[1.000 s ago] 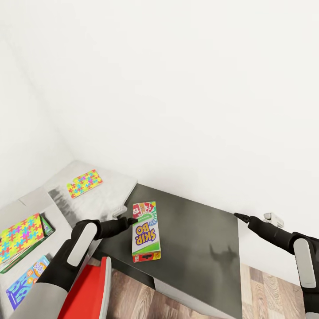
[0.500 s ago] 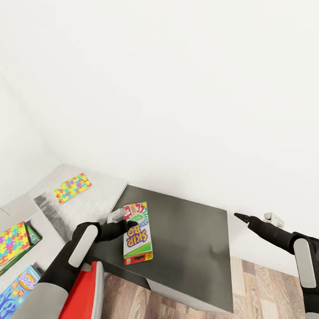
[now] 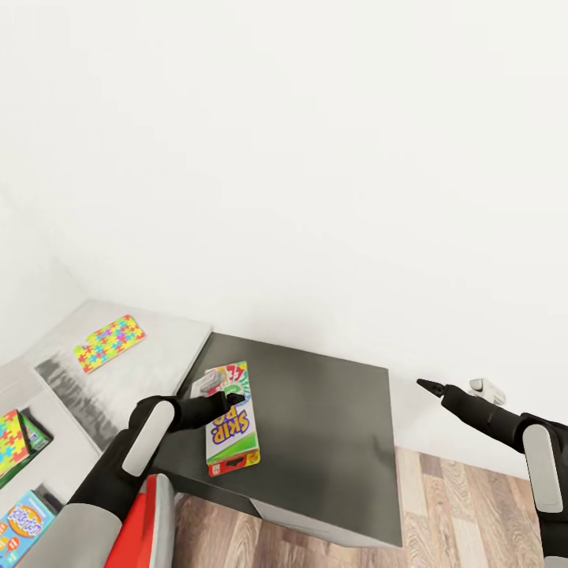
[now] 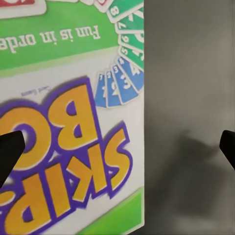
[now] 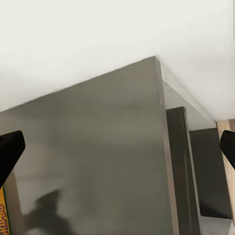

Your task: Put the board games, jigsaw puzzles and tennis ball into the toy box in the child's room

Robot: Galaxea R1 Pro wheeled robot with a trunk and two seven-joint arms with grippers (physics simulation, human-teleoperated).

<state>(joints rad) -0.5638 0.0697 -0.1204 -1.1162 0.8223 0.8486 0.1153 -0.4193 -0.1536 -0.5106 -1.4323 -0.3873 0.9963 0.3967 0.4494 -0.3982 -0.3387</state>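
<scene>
**Skip-Bo box on the dark cabinet, left gripper spread above it**

A flat rectangular Skip-Bo box point(image 3: 230, 418), glossy card printed in white, green, red and yellow, lies face up on the smooth dark grey cabinet top point(image 3: 323, 426). The left gripper point(image 3: 223, 397) hangs over the box's upper half; in the left wrist view its black fingertips point(image 4: 10, 154) sit wide apart, one over the lettering point(image 4: 68, 161) and one over bare cabinet, gripping nothing. Whether they touch the box is hard to judge. The right gripper point(image 3: 442, 388) is held well apart, beyond the cabinet's right edge, its fingers spread and empty. On the matte light grey desk point(image 3: 158, 355), a thin puzzle-patterned box point(image 3: 110, 343) lies flat.
</scene>
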